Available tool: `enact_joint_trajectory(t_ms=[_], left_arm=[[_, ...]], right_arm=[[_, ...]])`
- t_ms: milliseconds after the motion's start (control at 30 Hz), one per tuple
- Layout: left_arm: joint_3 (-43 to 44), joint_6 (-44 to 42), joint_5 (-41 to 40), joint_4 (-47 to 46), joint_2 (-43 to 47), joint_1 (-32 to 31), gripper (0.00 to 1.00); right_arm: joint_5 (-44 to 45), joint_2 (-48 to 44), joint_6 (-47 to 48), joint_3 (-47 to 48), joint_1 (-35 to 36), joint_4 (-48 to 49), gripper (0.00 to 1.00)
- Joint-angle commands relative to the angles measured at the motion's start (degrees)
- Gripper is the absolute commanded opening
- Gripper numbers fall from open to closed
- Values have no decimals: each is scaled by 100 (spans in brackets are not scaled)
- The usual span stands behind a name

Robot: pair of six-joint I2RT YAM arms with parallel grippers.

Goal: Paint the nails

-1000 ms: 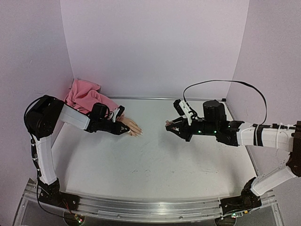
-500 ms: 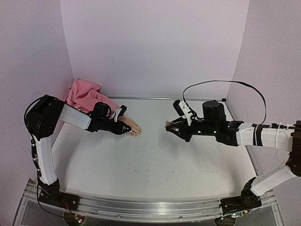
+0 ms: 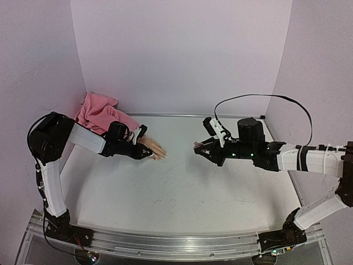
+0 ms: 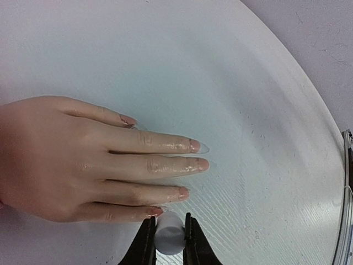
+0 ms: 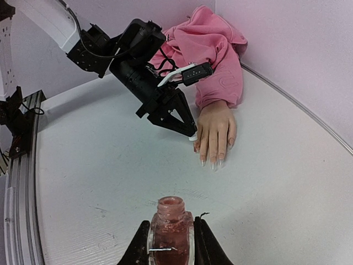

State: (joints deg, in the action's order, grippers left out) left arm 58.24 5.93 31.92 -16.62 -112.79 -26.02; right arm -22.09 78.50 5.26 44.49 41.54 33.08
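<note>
A white table (image 3: 182, 193) sits inside pale lilac walls (image 3: 176, 55), with a metal rail (image 3: 176, 243) along its near edge. The left gripper (image 4: 168, 243) is clenched on a small white cap (image 4: 169, 234), which sits at 6 o'clock in the left wrist view; whatever hangs below the cap is hidden. Just off the cap at 11 o'clock lies the tip of the nearest finger of the mannequin hand (image 4: 83, 160), and contact between the two cannot be told. The hand rests palm down and flat on the table, fingers spread slightly, and its nails (image 4: 203, 164) are pale pink with a wet gloss on the fingers around them. In the top view the hand lies at about 9 o'clock on the table, fingertips pointing toward 3 o'clock, and its pink sleeve (image 3: 99, 113) is bunched into the far left corner at 10 o'clock. Well apart, at about 2 o'clock, the right gripper (image 5: 170, 243) grasps an uncapped polish bottle (image 5: 170, 221) of pinkish-red lacquer, held upright above the table. A black cable (image 3: 265, 98) loops over the right arm.
</note>
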Motion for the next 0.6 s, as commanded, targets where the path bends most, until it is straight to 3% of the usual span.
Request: enact_joint_trajectory(t_ms=[0, 567], left_arm=[[22, 49, -48, -341, 244, 81, 0], [129, 189, -33, -342, 108, 185, 0]], right_arm=[[-113, -102, -68, 139, 3, 357, 0], [-138, -36, -60, 183, -1, 357, 0]])
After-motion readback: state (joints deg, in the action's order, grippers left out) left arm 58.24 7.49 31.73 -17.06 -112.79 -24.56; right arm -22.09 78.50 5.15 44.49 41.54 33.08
